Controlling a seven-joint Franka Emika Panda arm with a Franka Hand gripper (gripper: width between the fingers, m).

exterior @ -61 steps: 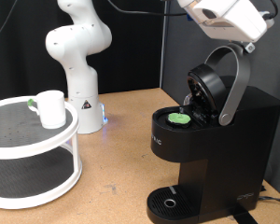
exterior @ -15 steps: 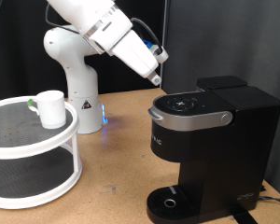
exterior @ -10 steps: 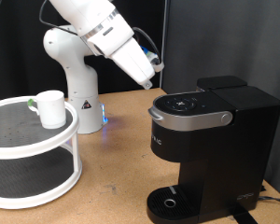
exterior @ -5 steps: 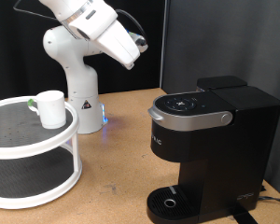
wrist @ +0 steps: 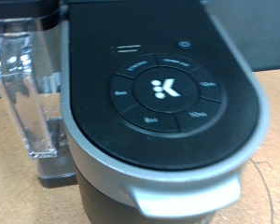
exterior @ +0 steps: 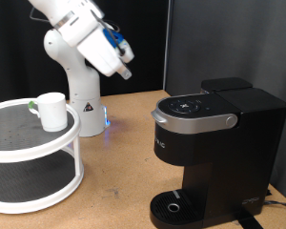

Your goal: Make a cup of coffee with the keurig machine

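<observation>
In the exterior view, the pincer (exterior: 123,71) hung high in the air between the two task things: the small white cylindrical cup (exterior: 52,111) sat on the top tier of a white round two-level stand (exterior: 48,153) toward the view's left and lower, while the large black boxy keurig machine (exterior: 219,148), lid down, stood on the wooden tabletop (exterior: 119,181) toward the right. Whether its fingers were parted, I cannot tell; nothing showed between them. In the wrist view, only the machine's round button panel (wrist: 163,91) and clear water tank (wrist: 28,93) appeared; no fingers showed.
</observation>
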